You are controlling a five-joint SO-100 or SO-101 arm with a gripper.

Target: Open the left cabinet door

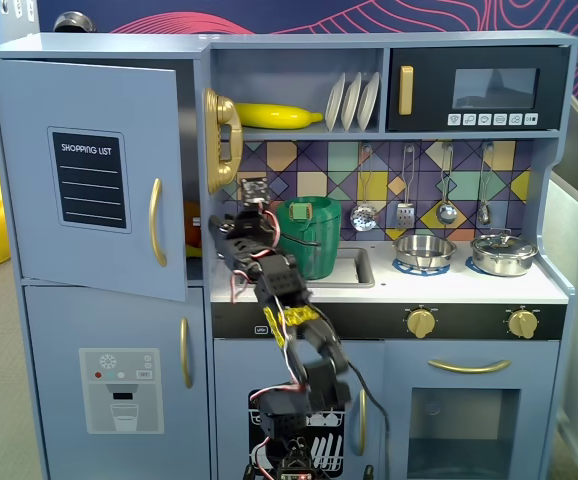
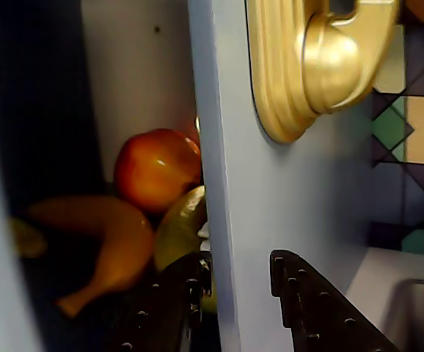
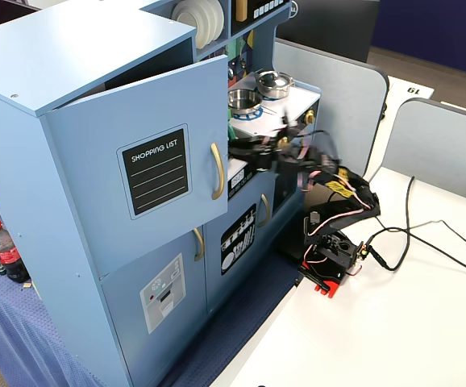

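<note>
The left cabinet door [image 1: 89, 170] is blue-grey with a black "SHOPPING LIST" panel and a curved gold handle [image 1: 156, 222]. It stands partly open, swung out at its right edge; it also shows in a fixed view [image 3: 152, 161]. My gripper [image 1: 214, 232] reaches behind the door's free edge, by the compartment opening [image 3: 241, 153]. In the wrist view my gripper [image 2: 238, 268] is open. Both black fingers are outside the compartment. The compartment's blue side wall [image 2: 271, 191] stands behind them.
Inside the compartment lie a red apple [image 2: 157, 169], an orange banana-shaped fruit [image 2: 102, 249] and a green fruit [image 2: 177, 233]. A gold toy phone [image 1: 221, 140] hangs on the side wall. A green pot [image 1: 309, 235] sits in the sink. The dispenser door [image 1: 119, 385] below is shut.
</note>
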